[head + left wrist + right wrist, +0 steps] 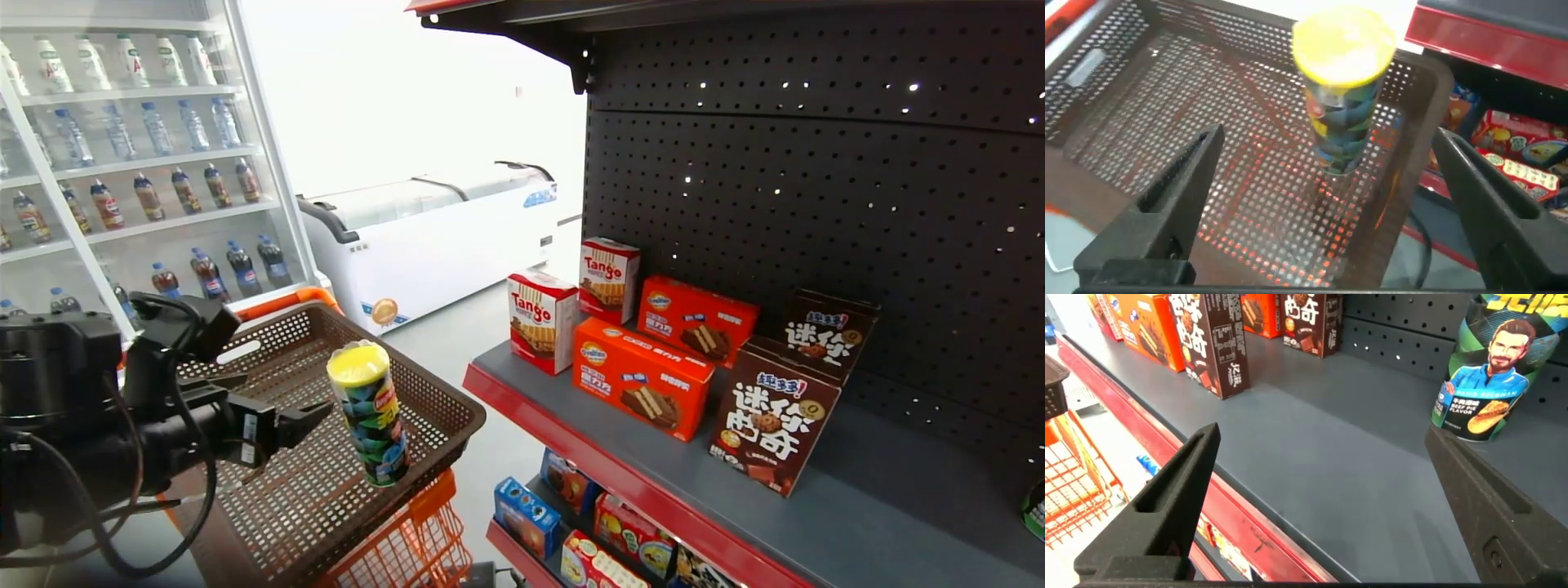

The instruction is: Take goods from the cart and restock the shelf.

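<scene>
Beside a grey shelf [857,506], a yellow-lidded cylindrical can [371,412] is seen upright in a brown perforated plastic cart basket [457,404]. The left hand [1327,139] is held open just short of it. The right hand [1323,434] is spread open over the shelf, near a green printed can [1486,371].

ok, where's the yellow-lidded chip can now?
Head view, left side: chip can stands upright in the brown basket, just ahead of the left gripper, jaws open.
</scene>
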Controlling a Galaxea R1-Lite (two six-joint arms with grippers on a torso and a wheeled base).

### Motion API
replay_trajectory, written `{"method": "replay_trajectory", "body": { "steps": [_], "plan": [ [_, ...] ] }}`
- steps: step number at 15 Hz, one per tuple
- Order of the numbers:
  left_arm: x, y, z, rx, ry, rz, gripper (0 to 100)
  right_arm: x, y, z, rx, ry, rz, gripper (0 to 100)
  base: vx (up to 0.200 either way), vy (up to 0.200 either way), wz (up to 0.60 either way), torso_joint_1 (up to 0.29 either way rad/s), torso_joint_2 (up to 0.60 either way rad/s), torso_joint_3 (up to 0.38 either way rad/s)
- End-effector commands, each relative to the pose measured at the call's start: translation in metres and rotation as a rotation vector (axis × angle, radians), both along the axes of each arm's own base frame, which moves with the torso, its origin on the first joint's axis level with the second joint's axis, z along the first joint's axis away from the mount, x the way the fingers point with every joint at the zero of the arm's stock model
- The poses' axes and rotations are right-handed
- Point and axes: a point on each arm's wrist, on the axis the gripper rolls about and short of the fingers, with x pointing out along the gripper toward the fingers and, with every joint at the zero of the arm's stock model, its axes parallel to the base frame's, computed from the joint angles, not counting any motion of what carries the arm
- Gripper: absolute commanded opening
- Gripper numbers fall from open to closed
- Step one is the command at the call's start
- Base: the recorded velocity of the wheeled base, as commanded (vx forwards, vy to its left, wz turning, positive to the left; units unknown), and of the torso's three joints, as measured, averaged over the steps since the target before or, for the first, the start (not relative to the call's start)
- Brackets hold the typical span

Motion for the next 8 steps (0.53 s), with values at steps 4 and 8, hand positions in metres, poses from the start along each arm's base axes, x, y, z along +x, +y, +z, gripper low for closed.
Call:
{"method": "replay_trajectory", "body": {
  "steps": [4,8],
  "plan": [
    [0.036,-0.023,-0.049,0.012,0.097,-0.08,100,0.0,0.0,0.0,0.0,0.001,0.001,100,0.0,0.0,0.0,0.0,0.0,0.0],
    [0.056,-0.025,-0.071,0.012,0.06,-0.072,100,0.0,0.0,0.0,0.0,0.001,-0.001,100,0.0,0.0,0.0,0.0,0.0,0.0]
  ]
}}
